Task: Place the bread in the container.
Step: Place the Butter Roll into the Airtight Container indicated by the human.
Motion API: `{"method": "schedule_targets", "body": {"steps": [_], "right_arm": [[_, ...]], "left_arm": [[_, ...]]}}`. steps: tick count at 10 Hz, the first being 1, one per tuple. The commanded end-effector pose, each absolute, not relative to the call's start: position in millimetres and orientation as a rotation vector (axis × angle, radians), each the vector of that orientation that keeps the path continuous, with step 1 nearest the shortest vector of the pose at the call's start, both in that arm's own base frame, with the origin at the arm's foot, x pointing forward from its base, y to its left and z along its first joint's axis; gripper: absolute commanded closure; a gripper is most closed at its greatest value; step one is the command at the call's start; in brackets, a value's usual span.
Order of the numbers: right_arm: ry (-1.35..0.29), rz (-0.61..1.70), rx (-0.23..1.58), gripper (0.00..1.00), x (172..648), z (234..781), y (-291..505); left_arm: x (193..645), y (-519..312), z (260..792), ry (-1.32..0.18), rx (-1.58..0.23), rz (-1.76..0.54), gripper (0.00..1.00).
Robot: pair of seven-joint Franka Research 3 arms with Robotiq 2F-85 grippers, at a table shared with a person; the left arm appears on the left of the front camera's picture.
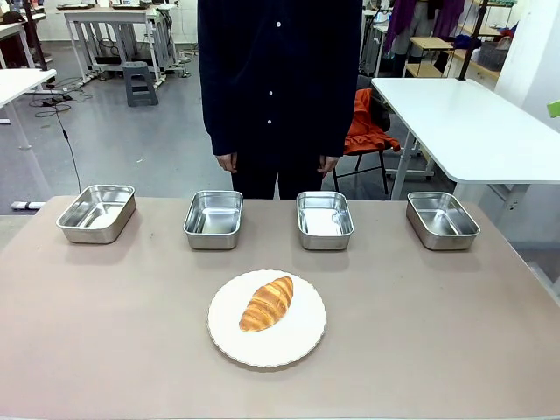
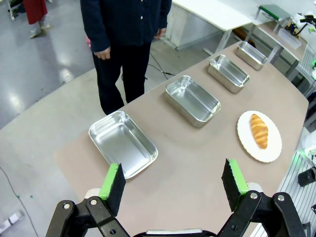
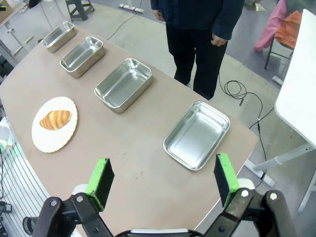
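Front view. The bread (image 1: 267,304) lies slantwise on the white scalloped plate (image 1: 297,346), near the middle of the table (image 1: 105,332). Four steel trays stand in a row beyond the plate, toward the person:
- far-left tray (image 1: 92,232)
- inner-left tray (image 1: 213,240)
- inner-right tray (image 1: 324,241)
- far-right tray (image 1: 444,241)

All four are bare inside. The two inner trays sit closest to the plate and the outer two well apart from it. Nothing marks which of the four is meant, so you'll have to choose. The person's hands (image 1: 227,162) hang at their sides, beyond the trays and clear of the table.

Left wrist view. The left gripper (image 2: 173,170) hangs above the table with its jaws wide apart and nothing between the green pads. It is well apart from the plate. The bread is on the plate, untouched.

Right wrist view. The right gripper (image 3: 163,165) is also spread wide and carries nothing. It is high over the table and well apart from the plate. The bread rests on the plate here too.

Progress, as a judgement: nothing is done yet. You have the whole job left, which is to reach to the plate, grasp the bread, carry it to a tray and release it.
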State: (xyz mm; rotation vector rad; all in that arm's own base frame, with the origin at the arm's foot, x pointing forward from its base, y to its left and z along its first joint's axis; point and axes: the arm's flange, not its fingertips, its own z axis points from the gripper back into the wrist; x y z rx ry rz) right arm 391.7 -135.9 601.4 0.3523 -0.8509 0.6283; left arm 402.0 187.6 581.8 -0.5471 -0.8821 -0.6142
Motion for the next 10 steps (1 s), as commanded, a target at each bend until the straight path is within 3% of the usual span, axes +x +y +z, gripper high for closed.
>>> {"method": "schedule_targets", "body": {"steps": [1,10], "right_arm": [[-0.867,0.634,0.371,0.0,392.3,601.4,-135.8],[-0.867,0.634,0.371,0.0,392.3,601.4,-135.8]], "left_arm": [[399.7,188.5,583.7,-0.89,-0.553,-0.624,0.0],[399.7,188.5,583.7,-0.89,-0.553,-0.624,0.0]]}}
